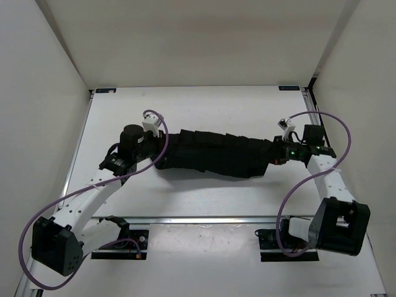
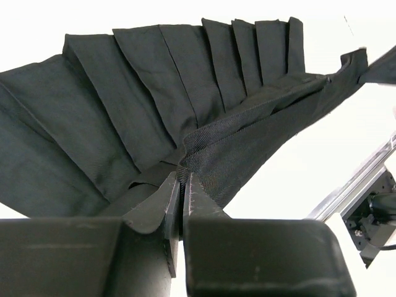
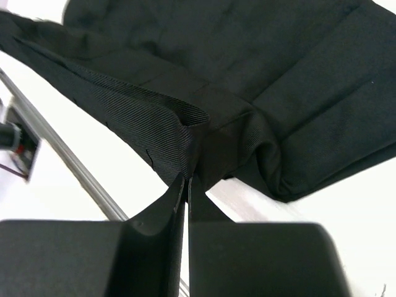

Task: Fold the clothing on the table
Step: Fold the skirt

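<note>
Black pleated clothing point(image 1: 213, 156) lay stretched in a long band across the middle of the white table point(image 1: 204, 105), caught at both ends. The left gripper point(image 2: 184, 185) was pinched nearly closed on a ribbed edge at its left end (pleats fanned away from the jaws). The right gripper point(image 3: 187, 180) was clamped tight on the opposite end's edge.

Clothing point(image 1: 216, 154) spans frame centre, blocks my way across. Bare surface point(image 1: 198, 108) upper frame: room. Thin strip below, before rail point(image 1: 204, 218). Walls point(image 1: 37, 93) close left, right.
</note>
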